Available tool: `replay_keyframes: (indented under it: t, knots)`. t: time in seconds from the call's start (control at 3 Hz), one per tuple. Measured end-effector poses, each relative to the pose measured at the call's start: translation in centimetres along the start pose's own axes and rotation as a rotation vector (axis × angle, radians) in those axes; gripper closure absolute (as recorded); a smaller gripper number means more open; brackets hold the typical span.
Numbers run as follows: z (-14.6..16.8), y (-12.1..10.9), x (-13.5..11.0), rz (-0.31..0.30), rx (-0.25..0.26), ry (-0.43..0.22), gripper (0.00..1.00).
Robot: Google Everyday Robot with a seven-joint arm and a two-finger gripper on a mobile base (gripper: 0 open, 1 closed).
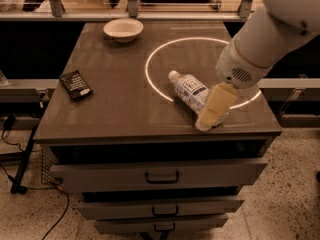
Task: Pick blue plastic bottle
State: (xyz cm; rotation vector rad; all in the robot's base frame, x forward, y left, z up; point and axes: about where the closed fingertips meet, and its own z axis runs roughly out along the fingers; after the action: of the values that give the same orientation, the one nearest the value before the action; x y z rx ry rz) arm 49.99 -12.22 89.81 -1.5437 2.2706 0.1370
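The blue plastic bottle [189,89] lies on its side on the brown cabinet top [115,109], inside a bright ring of light. Its white cap points to the upper left and its white-and-dark-blue label faces up. My gripper [207,122] hangs from the white arm [260,44], which comes in from the upper right. It sits low over the bottle's bottom end, near the cabinet's front edge, and hides that end of the bottle.
A white bowl [123,29] stands at the back of the top. A dark packet [75,84] lies near the left edge. Drawers with handles [161,176] are below the top. A railing runs behind, and cables lie on the floor at left.
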Motion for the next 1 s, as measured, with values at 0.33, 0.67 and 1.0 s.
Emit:
replay_keyframes:
  t: [0.33, 0.67, 1.0]
  knots:
    - [2.6, -0.4, -1.2, 0.03, -0.001, -0.029, 0.0]
    - [5.3, -2.1, -0.6, 0.081, 0.017, -0.048, 0.1]
    - [6.4, -3.0, -0.1, 0.1, 0.03, -0.056, 0.32]
